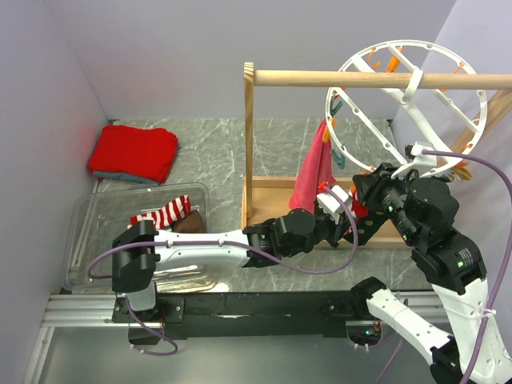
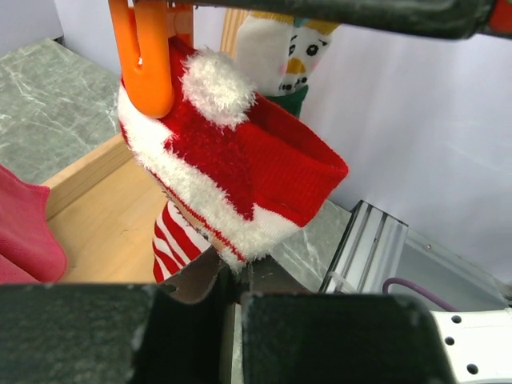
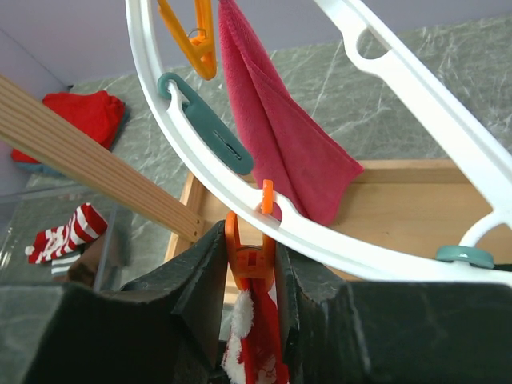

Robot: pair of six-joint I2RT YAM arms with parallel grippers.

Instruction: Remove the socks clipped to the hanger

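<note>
I count one striped sock (image 1: 164,212) in the clear bin (image 1: 80,240), left of the hanger (image 3: 360,252). Santa sock (image 2: 256,168) still clipped: left gripper (image 2: 236,292) pinching it, right gripper (image 3: 250,276) pinching its orange clip (image 3: 250,252); snowman sock (image 2: 280,48) waits

No legible lettering, brand, label or number on the socks (image 2: 240,160), the hanger (image 3: 416,92) or anything else in view. Only a printed snowman face (image 2: 292,48) on one of them, without words.

Glossy white plastic hanger (image 3: 344,250) and orange clip (image 3: 250,256), fuzzy knitted cloth sock (image 2: 256,168), matt wooden rail (image 1: 360,78)
</note>
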